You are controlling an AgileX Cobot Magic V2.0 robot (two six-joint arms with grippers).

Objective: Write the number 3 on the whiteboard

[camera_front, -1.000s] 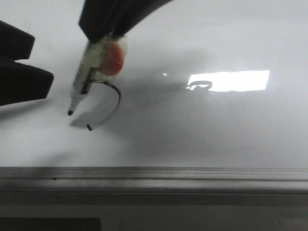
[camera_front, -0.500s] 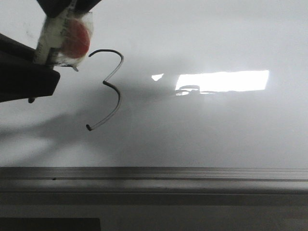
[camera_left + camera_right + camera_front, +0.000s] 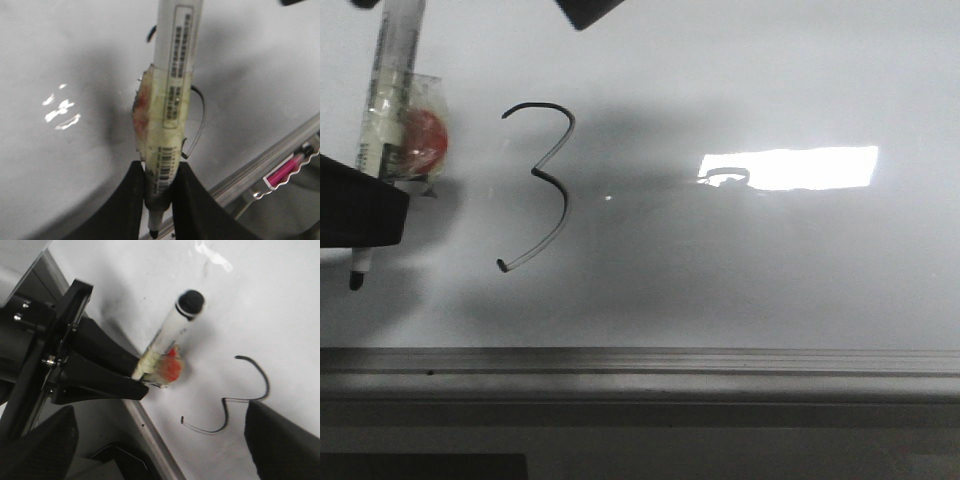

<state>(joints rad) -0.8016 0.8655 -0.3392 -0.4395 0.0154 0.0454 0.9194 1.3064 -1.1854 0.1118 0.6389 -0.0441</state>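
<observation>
We see the 3 [image 3: 542,186] fully drawn in a thin dark line on the whiteboard [image 3: 770,270], left of centre and well left of the bright reflection [image 3: 790,168]. The left gripper [image 3: 159,200] is clamped on the marker [image 3: 386,110], its jaws snug against the barrel near the tip. The marker stands nearly upright, left of the 3 and apart from it, tip [image 3: 356,281] down. An orange blob [image 3: 422,140] wrapped in clear tape sits on its barrel. The right gripper [image 3: 165,450] shows wide-spread fingers [image 3: 280,440] with nothing between them. A grey rail [image 3: 640,372] runs along the board's lower edge.
</observation>
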